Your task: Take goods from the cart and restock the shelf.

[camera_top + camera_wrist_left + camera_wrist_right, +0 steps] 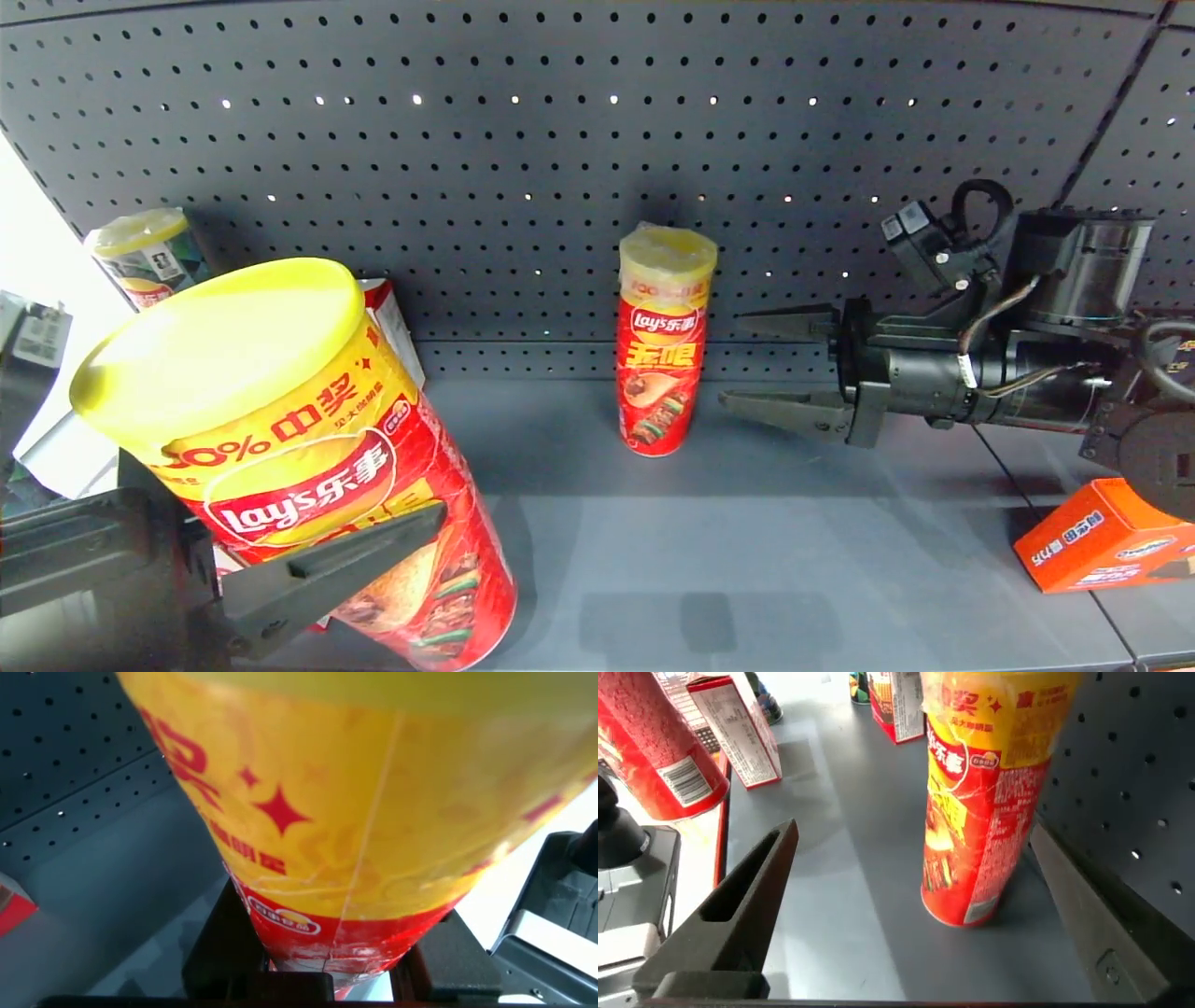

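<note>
The robot's left gripper point(327, 560) is clamping a large red chip can point(308, 448) with a yellow lid over the shelf's point(747, 560) front left corner. Its dark fingers point(224, 952) are pressing the can's lower body from both sides. The can is leaning, lid tipped toward the left edge, and whether its base is touching the shelf cannot be told.

A second chip can point(661, 345), same red wrap and yellow lid, is standing upright near the middle of the shelf's back edge, close to the perforated back panel point(560, 140). The right gripper point(733, 361) is hovering just beside it on the right, level with its lower half. Its two fingers are spread wide, pointing at the can and touching nothing; from the wrist, the can point(985, 803) is sitting between and beyond them.

An orange box point(1102, 534) is lying at the front right edge. A third lidded can point(145, 252) is standing in the back left corner, with a red-and-white carton point(392, 317) beside it.
</note>
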Robot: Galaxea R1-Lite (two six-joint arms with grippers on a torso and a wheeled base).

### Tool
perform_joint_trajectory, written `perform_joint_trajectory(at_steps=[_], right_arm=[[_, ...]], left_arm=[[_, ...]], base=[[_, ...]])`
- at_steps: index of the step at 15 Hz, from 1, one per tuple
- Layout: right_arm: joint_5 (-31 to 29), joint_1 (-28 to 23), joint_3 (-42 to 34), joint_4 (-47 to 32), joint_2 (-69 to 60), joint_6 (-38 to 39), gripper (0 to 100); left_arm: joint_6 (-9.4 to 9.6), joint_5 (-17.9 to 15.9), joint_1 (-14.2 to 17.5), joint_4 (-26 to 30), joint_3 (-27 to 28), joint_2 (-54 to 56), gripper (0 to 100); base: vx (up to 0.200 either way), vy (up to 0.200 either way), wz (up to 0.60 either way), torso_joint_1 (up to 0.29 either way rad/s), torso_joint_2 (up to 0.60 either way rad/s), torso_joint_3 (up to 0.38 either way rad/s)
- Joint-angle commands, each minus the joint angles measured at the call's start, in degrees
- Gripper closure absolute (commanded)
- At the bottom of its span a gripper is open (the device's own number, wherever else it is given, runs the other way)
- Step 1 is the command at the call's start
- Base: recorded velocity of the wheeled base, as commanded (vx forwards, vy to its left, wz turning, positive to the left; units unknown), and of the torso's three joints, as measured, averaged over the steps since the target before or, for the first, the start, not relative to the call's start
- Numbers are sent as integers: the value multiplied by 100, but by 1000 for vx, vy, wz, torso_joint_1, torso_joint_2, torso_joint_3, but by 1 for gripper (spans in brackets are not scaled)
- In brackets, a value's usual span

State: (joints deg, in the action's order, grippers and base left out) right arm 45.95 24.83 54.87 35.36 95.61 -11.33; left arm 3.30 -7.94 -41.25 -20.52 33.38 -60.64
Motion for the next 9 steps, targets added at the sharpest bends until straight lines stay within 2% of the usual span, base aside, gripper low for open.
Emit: perform_joint_trajectory(at_steps=[1, 9], right_arm=[[55, 4, 147, 23, 256, -1, 0], [55, -40, 463, 129, 819, -19, 0]], left_arm=[[4, -15, 74, -5, 11, -10, 100], [4, -6, 91, -5, 2, -10, 100]], base=[[0, 0, 0, 0, 0, 0], [0, 0, 0, 0, 0, 0]])
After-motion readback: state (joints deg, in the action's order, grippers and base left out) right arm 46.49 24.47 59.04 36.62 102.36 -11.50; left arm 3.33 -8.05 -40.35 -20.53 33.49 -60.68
